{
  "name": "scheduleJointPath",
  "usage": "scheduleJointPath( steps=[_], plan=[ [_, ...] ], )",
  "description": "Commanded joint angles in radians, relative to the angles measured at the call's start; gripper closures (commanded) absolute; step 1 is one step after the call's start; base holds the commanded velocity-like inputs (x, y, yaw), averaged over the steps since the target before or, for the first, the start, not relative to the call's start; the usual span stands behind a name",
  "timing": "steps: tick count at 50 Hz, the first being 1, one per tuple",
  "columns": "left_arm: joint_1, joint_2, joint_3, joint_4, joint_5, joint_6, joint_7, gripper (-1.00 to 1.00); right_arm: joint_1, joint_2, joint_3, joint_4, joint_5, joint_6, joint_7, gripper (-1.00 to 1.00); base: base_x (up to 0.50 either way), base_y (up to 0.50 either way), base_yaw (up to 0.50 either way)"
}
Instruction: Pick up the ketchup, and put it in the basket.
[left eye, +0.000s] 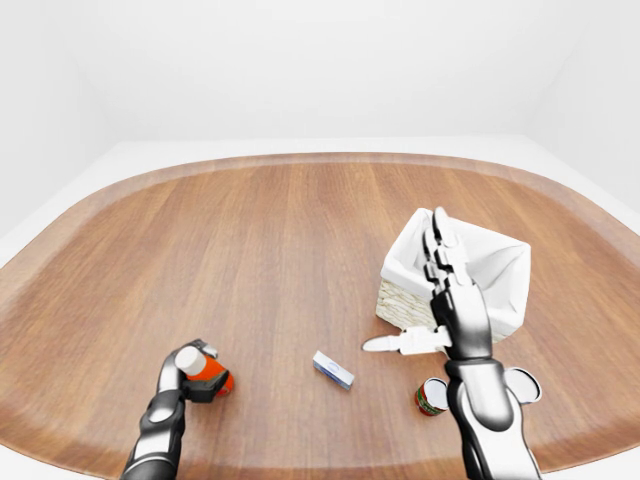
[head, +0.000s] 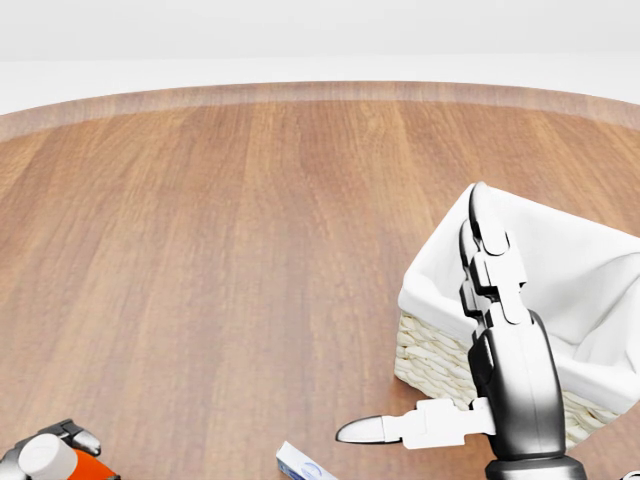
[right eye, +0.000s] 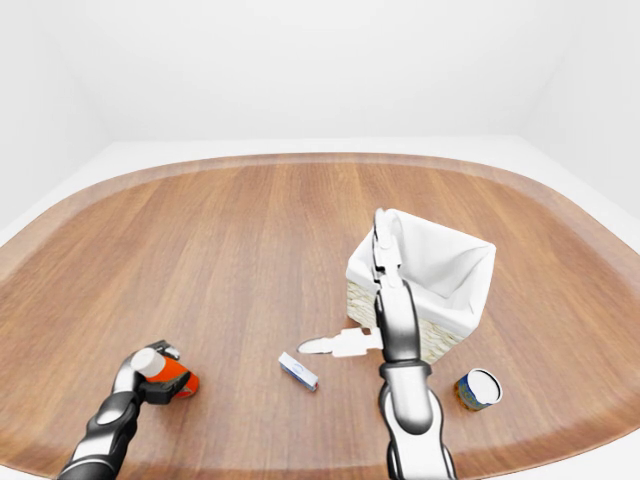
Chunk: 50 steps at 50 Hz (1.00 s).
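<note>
The ketchup (left eye: 212, 381), a red bottle with a white cap, is at the lower left of the left-eye view, low over the wooden table. My left hand (left eye: 190, 372) has its fingers closed round it near the cap. The basket (left eye: 402, 252), woven with a white cloth liner, stands at the right of the table. My right hand (left eye: 415, 288) is open and empty, fingers straight up and thumb out to the left, just in front of the basket's near left side. It hides part of the basket's wall.
A small blue and white box (left eye: 333, 369) lies on the table between my hands. A small can (right eye: 478, 389) lies below the basket by my right forearm. The round wooden table (left eye: 280, 240) stretches away above, with white floor beyond.
</note>
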Motion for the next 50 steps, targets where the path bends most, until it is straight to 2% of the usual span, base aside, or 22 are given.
scheduleJointPath(
  steps=[1, 3, 10, 20, 21, 29, 30, 31, 33, 34, 35, 36, 37, 40, 41, 45, 50],
  plan=[
    [-0.012, 0.005, -0.006, 0.013, 0.002, 0.000, 0.020, 1.00, 0.002, 0.000, 0.006, 0.001, -0.002, 0.000, -0.001, -1.00, 0.00, 0.00, 0.00],
    [-0.010, 0.004, -0.006, 0.008, 0.002, 0.000, 0.020, 1.00, 0.002, 0.000, 0.006, 0.001, -0.002, 0.000, -0.001, -1.00, 0.00, 0.00, 0.00],
    [0.030, -0.028, 0.000, -0.304, 0.049, 0.000, 0.012, 1.00, 0.003, -0.002, 0.012, 0.011, -0.003, 0.000, -0.002, -1.00, 0.00, 0.00, 0.00],
    [0.054, -0.069, 0.016, -0.603, 0.103, 0.000, -0.027, 1.00, 0.000, -0.001, 0.011, 0.029, -0.003, 0.000, -0.002, -1.00, 0.00, 0.00, 0.00],
    [0.074, -0.081, 0.015, -0.694, 0.104, 0.000, -0.042, 1.00, -0.001, -0.001, 0.011, 0.030, -0.003, 0.000, -0.002, -1.00, 0.00, 0.00, 0.00],
    [0.075, -0.122, -0.001, -0.853, 0.139, 0.000, -0.075, 1.00, -0.001, -0.001, 0.012, 0.035, -0.004, 0.000, -0.005, -1.00, 0.00, 0.00, 0.00],
    [0.079, -0.128, -0.006, -0.887, 0.142, 0.008, -0.080, 1.00, -0.002, -0.001, 0.010, 0.037, -0.004, 0.000, -0.005, -1.00, 0.00, 0.00, 0.00],
    [0.087, -0.135, -0.011, -0.932, 0.147, 0.032, -0.084, 1.00, 0.000, -0.001, 0.012, 0.027, -0.004, 0.000, -0.004, -1.00, 0.00, 0.00, 0.00],
    [0.098, -0.148, -0.017, -0.985, 0.149, 0.059, -0.094, 1.00, 0.002, -0.001, 0.013, 0.017, -0.004, 0.000, -0.003, -1.00, 0.00, 0.00, 0.00],
    [0.100, -0.151, -0.018, -1.002, 0.151, 0.071, -0.097, 1.00, 0.002, -0.001, 0.012, 0.018, -0.003, 0.000, -0.003, -1.00, 0.00, 0.00, 0.00],
    [0.100, -0.152, -0.018, -1.003, 0.152, 0.072, -0.098, 1.00, 0.002, -0.001, 0.012, 0.018, -0.002, 0.000, -0.003, -1.00, 0.00, 0.00, 0.00],
    [0.099, -0.160, -0.029, -1.041, 0.157, 0.100, -0.102, 1.00, 0.003, -0.002, 0.012, 0.017, -0.003, 0.000, -0.003, -1.00, 0.00, 0.00, 0.00],
    [0.097, -0.163, -0.035, -1.052, 0.162, 0.109, -0.103, 1.00, 0.006, -0.002, 0.013, 0.009, -0.003, 0.000, -0.002, -1.00, 0.00, 0.00, 0.00],
    [0.096, -0.164, -0.034, -1.053, 0.163, 0.109, -0.104, 1.00, 0.006, -0.002, 0.013, 0.009, -0.003, 0.000, -0.002, -1.00, 0.00, 0.00, 0.00],
    [0.084, -0.169, -0.046, -1.079, 0.168, 0.137, -0.106, 1.00, 0.006, -0.002, 0.011, 0.005, -0.001, 0.000, -0.002, -1.00, 0.00, 0.00, 0.00],
    [0.063, -0.179, -0.072, -1.114, 0.176, 0.175, -0.105, 1.00, 0.006, -0.003, 0.009, 0.007, 0.001, 0.000, 0.000, -1.00, 0.00, 0.00, 0.00],
    [0.048, -0.192, -0.109, -1.133, 0.190, 0.175, -0.100, 1.00, 0.008, -0.002, 0.007, -0.010, 0.003, 0.000, 0.002, -1.00, 0.00, 0.00, 0.00]
  ],
)
